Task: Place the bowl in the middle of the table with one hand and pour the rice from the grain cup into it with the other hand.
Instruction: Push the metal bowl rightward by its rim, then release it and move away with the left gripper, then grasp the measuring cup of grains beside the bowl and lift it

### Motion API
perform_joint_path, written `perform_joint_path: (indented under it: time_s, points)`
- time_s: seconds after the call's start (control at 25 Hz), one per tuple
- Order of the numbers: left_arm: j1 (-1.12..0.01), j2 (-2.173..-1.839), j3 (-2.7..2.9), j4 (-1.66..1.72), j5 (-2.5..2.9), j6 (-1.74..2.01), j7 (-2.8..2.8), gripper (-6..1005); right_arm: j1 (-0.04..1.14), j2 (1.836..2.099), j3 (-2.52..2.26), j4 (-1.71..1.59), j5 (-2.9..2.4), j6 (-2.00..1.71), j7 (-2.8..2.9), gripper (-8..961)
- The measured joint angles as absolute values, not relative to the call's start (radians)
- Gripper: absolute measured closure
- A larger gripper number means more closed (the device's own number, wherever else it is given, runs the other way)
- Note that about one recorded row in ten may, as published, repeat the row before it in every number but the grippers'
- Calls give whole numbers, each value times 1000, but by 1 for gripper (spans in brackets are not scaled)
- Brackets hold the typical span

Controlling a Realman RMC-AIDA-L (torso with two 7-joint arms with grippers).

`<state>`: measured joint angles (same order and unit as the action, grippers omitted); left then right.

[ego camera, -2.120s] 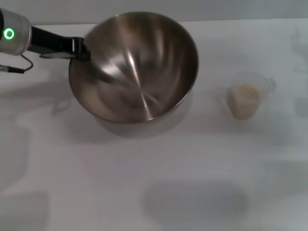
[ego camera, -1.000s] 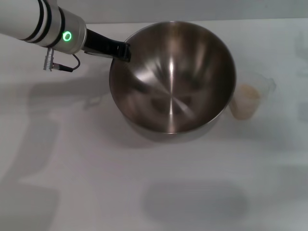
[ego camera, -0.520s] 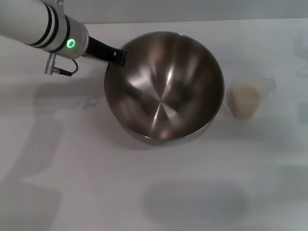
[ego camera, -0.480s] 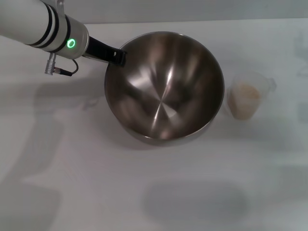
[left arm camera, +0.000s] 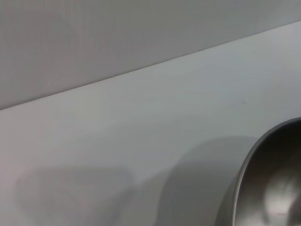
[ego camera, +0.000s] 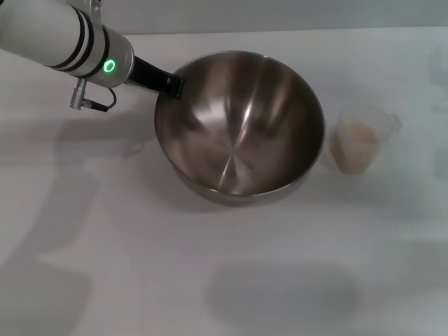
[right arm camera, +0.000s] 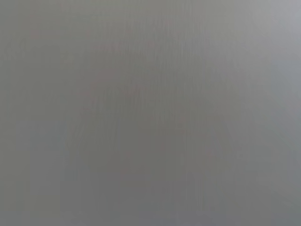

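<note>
**Bowl placement in progress, rice not yet poured**

Bowl (ego camera: 239, 126) positioning is the step in hand. From the left, the left gripper (ego camera: 171, 85) is clamped on the bowl's rim, holding it near the middle of the table (ego camera: 210, 280). To the right, just beside the bowl, stands the grain cup (ego camera: 358, 142) with rice (ego camera: 354, 136) inside. Next, judging by the layout: release the bowl, then bring in the unseen right gripper to lift and tip the cup.

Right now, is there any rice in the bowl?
No, the bowl shows only bare shiny metal inside, while the rice sits in the grain cup beside it.
</note>
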<state>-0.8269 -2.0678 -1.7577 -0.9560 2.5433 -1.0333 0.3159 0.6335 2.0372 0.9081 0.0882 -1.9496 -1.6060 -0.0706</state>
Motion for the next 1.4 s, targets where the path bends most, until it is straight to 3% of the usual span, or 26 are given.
perform_joint_path:
  time_s: [0.48,0.72,0.92,1.2,1.4]
  points:
    - [-833,-2066,-1773,-947,2536,-1031,316,938,634,2037,908,87,-1950,-1606,-71,408]
    - [-826,-2065,-1796,-956,2535,-1028,317,809,634,2037,908,86,-1950,-1606,-71,409]
    - [-810,-2063,-1824,-1044,2535,-1070,323,800,634,2037,908,83,-1950,-1606,-71,408]
    - [-687,-2064,-1814,-1270,2616,-890,367,806,634,2034,909,83,-1950,-1606,-71,408]
    - [-545,-2067,-1707,-1294,2749,-427,410,810,634,2030,917,83,-1950,-1602,-71,408]
